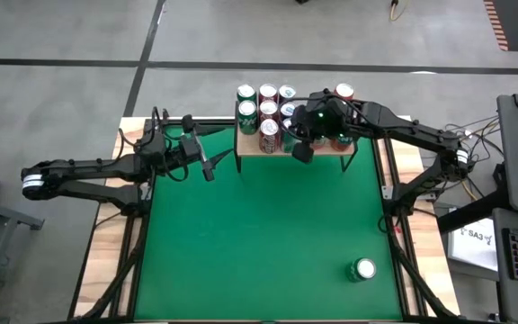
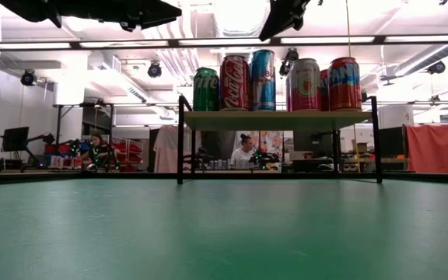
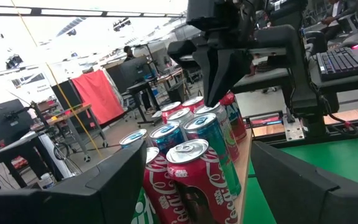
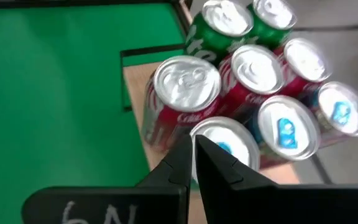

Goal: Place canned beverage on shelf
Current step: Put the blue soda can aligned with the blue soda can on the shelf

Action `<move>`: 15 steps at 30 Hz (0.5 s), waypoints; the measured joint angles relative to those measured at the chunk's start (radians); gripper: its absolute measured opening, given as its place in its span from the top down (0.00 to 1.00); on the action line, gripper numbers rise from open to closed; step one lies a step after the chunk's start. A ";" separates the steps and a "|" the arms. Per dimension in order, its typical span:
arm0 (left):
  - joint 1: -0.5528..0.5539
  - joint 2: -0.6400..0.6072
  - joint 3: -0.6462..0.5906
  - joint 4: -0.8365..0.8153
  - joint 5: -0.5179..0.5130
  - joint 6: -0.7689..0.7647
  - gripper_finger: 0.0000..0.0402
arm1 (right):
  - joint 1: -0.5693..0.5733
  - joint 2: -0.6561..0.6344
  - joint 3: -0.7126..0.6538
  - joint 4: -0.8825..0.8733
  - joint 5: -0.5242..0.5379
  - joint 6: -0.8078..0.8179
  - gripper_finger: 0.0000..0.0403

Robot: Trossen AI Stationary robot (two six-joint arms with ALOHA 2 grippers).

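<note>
Lone can (image 1: 363, 268) on felt. Right gripper (image 1: 301, 151) closed, empty, above shelf (image 1: 317, 148) cans. Left gripper (image 1: 207, 167) apart, empty, beside shelf.

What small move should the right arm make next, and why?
Probably lift clear and swing toward the lone can on the green table: the right gripper hangs shut and empty above the cans on the shelf.

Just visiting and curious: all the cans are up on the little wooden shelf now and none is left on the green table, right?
Not quite. Most cans stand on the shelf, but one green can still stands on the green table, in the near right part. The high view shows it.
</note>
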 joint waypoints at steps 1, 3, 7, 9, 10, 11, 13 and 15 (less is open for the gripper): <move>0.000 0.000 0.000 0.000 0.000 0.000 0.32 | 0.000 -0.001 0.000 -0.012 -0.015 0.010 0.97; 0.000 0.000 0.000 0.000 0.000 0.000 0.32 | 0.000 -0.003 0.000 -0.035 -0.044 0.018 0.97; 0.000 0.000 0.000 -0.002 0.000 0.000 0.32 | 0.006 -0.004 0.000 -0.075 -0.077 0.030 0.97; 0.000 0.000 0.000 -0.002 0.000 0.000 0.32 | 0.006 -0.005 0.000 -0.107 -0.077 0.036 0.97; 0.000 0.000 0.000 -0.002 0.000 0.000 0.32 | 0.005 -0.005 -0.001 -0.115 -0.075 0.036 0.97; 0.000 0.000 0.000 -0.002 0.000 0.000 0.32 | 0.004 -0.005 -0.003 -0.116 -0.075 0.035 0.97; 0.000 0.000 0.000 -0.002 0.000 0.000 0.32 | 0.003 -0.005 -0.007 -0.116 -0.075 0.035 0.97; 0.000 0.000 0.000 -0.002 0.000 0.000 0.32 | 0.003 -0.005 -0.009 -0.115 -0.072 0.030 0.97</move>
